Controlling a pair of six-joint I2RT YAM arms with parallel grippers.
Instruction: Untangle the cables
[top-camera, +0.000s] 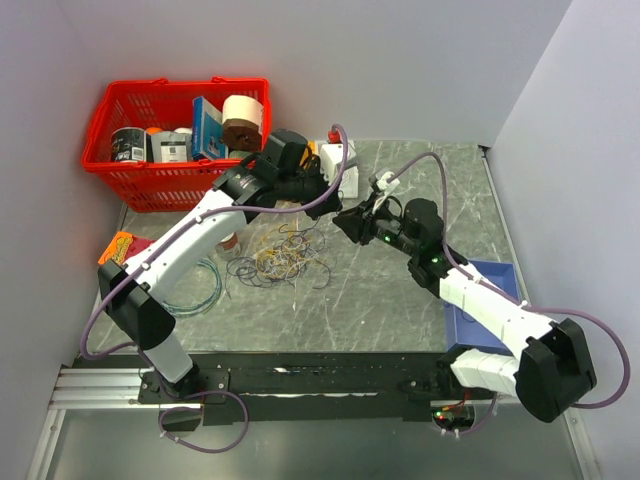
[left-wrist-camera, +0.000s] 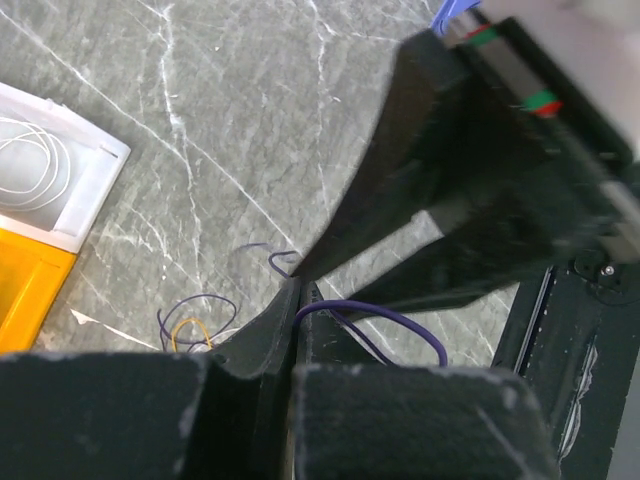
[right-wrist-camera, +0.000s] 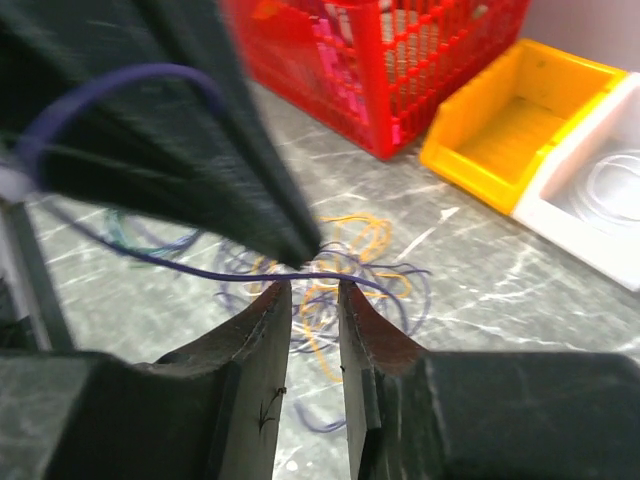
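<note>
The cables (top-camera: 280, 260) lie in a loose heap of dark purple, yellow-orange and pale wires on the grey table. The heap also shows in the right wrist view (right-wrist-camera: 350, 265). My left gripper (top-camera: 328, 203) hangs above the table to the right of the heap, shut (left-wrist-camera: 297, 290) on one purple cable (left-wrist-camera: 400, 320) that loops out between its fingers. My right gripper (top-camera: 345, 220) meets it tip to tip. Its fingers stand apart (right-wrist-camera: 313, 290), and the purple cable (right-wrist-camera: 190, 268) runs across their tips without being pinched.
A red basket (top-camera: 175, 140) with several items stands at the back left. Yellow (right-wrist-camera: 520, 120) and white (right-wrist-camera: 600, 200) bins sit beside it. A teal coil (top-camera: 200, 290) and an orange packet (top-camera: 120, 245) lie left. A blue bin (top-camera: 480, 300) sits right.
</note>
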